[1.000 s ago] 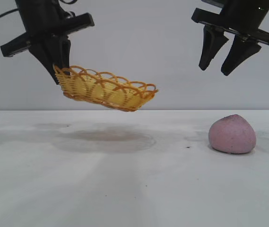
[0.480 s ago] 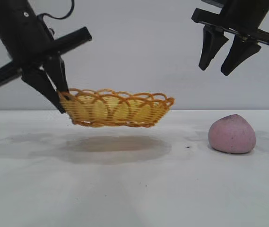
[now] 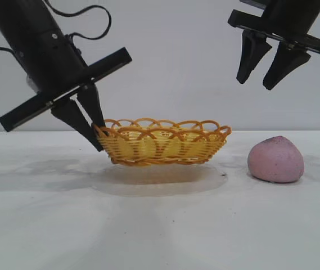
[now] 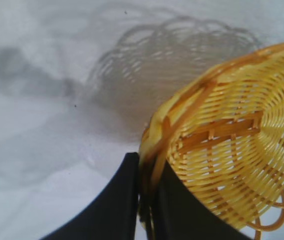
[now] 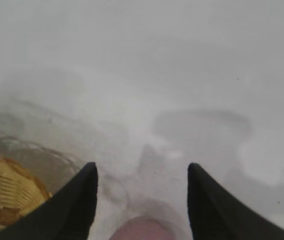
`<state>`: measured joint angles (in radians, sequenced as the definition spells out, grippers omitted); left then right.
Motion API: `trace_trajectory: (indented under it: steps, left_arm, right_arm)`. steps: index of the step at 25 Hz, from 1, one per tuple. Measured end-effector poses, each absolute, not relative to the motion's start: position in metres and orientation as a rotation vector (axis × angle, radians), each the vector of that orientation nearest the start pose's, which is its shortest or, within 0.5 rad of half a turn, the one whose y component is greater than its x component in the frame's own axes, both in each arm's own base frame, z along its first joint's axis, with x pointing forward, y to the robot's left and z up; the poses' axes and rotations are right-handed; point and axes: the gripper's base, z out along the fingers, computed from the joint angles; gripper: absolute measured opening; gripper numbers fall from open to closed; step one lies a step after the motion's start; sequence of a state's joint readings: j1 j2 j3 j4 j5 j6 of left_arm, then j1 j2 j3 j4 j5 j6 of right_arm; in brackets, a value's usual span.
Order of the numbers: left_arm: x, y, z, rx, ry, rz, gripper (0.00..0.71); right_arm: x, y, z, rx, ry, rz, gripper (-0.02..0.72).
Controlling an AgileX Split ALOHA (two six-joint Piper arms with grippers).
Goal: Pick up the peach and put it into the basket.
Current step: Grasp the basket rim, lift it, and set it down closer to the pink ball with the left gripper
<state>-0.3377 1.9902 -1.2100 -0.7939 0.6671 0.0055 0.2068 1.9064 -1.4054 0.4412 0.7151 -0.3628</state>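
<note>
basket (image 3: 162, 140) held just above table (image 3: 160, 225) | peach (image 3: 276, 160) to its right, apart

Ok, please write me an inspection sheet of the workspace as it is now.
Surface: white table, faint grey smudges and small dark specks.
Job's things: basket low at the table, level, nothing inside; peach on the table beside it, apart.
Clutter: nothing seen.
Claws: left claw pinches the basket's rim at one end; right claw open, raised above the peach.
Cables: black cable behind the left arm.
Surroundings: plain pale wall.

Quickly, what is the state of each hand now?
Left hand: closed on the rim of the yellow woven basket.
Right hand: open, empty.
</note>
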Motion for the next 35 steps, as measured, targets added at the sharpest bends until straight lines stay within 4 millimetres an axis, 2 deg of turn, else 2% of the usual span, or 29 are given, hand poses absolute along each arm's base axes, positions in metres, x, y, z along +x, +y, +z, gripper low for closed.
trace_trajectory:
  steps: [3, 5, 10, 11, 19, 30, 35]
  left_arm:
    - [0.352, -0.166, 0.146, -0.359, 2.893, -0.863, 0.253]
    - [0.352, -0.167, 0.147, -0.387, 2.884, -0.886, 0.307]
    - [0.353, -0.168, 0.148, -0.355, 2.872, -0.903, 0.294]
    - [0.353, -0.168, 0.148, -0.343, 2.869, -0.899, 0.316]
    - [0.353, -0.163, 0.154, -0.158, 2.881, -0.775, 0.316]
    - [0.38, -0.149, 0.214, 0.32, 2.831, -0.342, 0.316]
    - [0.383, -0.136, 0.225, 0.459, 2.856, -0.089, 0.316]
  right_arm:
    - [0.395, 0.109, 0.219, -0.394, 2.618, 0.438, 0.343]
    - [0.395, 0.109, 0.219, -0.394, 2.618, 0.438, 0.343]
    - [0.395, 0.109, 0.219, -0.394, 2.618, 0.438, 0.343]
    - [0.395, 0.109, 0.219, -0.392, 2.618, 0.44, 0.343]
    - [0.394, 0.109, 0.219, -0.4, 2.634, 0.447, 0.343]
    - [0.393, 0.109, 0.219, -0.402, 2.637, 0.449, 0.343]
    - [0.393, 0.109, 0.219, -0.402, 2.637, 0.449, 0.343]
